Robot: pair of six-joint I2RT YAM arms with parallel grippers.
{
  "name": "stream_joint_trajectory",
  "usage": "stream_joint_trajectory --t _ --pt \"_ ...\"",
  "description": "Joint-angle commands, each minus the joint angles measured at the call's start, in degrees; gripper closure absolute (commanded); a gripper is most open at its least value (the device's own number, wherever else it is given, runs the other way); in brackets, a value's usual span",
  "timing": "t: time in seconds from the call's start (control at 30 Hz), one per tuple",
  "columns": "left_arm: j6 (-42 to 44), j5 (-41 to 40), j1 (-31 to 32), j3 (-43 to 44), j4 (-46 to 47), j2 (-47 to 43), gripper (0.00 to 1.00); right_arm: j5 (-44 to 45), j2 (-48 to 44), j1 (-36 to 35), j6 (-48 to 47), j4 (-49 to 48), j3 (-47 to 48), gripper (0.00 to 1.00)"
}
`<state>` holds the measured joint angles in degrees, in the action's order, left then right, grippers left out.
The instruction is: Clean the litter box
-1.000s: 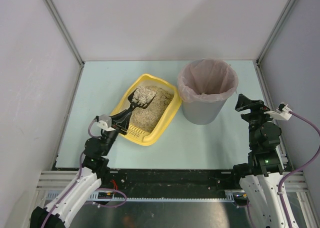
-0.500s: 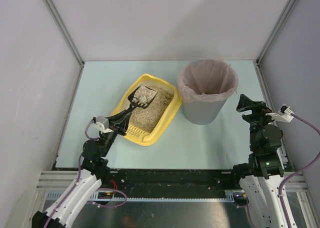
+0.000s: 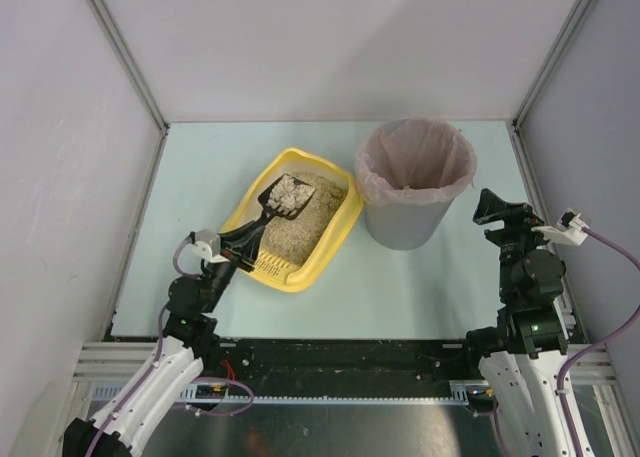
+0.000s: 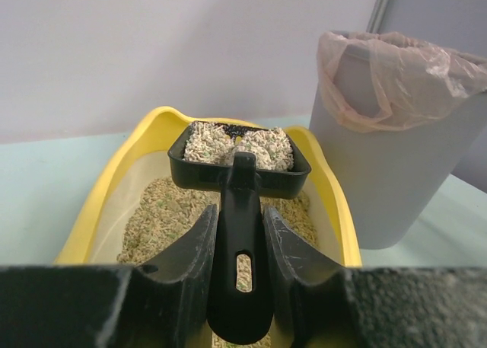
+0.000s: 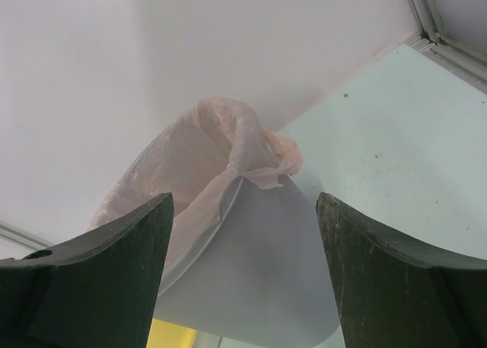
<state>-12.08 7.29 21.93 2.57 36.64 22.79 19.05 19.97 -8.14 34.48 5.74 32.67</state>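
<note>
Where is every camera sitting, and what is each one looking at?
Top external: high behind the arms, looking down on the table; left gripper and right gripper show.
Left wrist: on the left arm, looking along its fingers at the loaded scoop over the litter box.
Right wrist: on the right arm, facing the bin between its fingers.
Shared: both wrists see the bin.

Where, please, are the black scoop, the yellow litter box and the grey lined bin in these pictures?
Black scoop (image 4: 239, 203): left wrist view, on its handle.
Yellow litter box (image 3: 275, 268): top external view, on its slotted lip.
Grey bin (image 3: 400, 227): top external view, on its outer wall.
</note>
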Motion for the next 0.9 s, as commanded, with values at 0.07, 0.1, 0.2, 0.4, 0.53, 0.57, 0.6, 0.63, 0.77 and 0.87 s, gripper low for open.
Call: stream_joint_trajectory --t 0.07,0.1,0.2,0.4,0.53,0.57,0.6,0.63,0.77,0.87 --pt "-0.76 3.78 -0.4 0.85 3.53 0.06 1.0 1.51 0.6 -0.03 -0.64 -0.9 0.21 0.19" --pt "-0.84 1.78 -0.4 0.6 3.09 -0.46 1.0 1.52 0.77 -0.03 -0.64 -0.82 0.12 0.19" --pt "-0.58 -0.98 -0.58 -0.72 3.61 -3.01 1.0 0.82 1.22 -0.03 -0.64 -0.99 0.29 0.19" --pt "-1.02 -1.93 -0.66 -0.63 4.39 -2.56 1.0 0.91 1.57 -0.03 -0.82 -1.08 0.29 0.19" --pt "-0.75 2.75 -0.66 1.56 3.0 -0.46 1.0 1.6 1.3 -0.03 -0.82 -0.82 0.21 0.19" --pt "-1.1 -0.05 -0.66 0.26 3.08 -2.03 1.0 1.69 1.48 -0.03 -0.73 -0.82 0.21 0.19" --pt "-1.46 -2.52 -0.75 -0.45 3.26 -3.17 1.0 1.52 1.65 -0.03 -0.73 -0.82 0.21 0.19" --pt "-2.07 -2.28 -0.84 -0.98 3.61 -4.14 1.0 1.17 1.65 -0.03 -0.9 -0.99 0.21 0.19" --pt "-1.2 3.62 -0.75 1.56 0.99 -2.39 1.0 1.87 1.74 -0.03 -0.82 -0.91 0.21 0.19" --pt "-2.69 -1.66 -0.84 -0.8 1.23 -6.16 1.0 0.99 2.36 -0.03 -0.82 -1.34 0.29 0.19"
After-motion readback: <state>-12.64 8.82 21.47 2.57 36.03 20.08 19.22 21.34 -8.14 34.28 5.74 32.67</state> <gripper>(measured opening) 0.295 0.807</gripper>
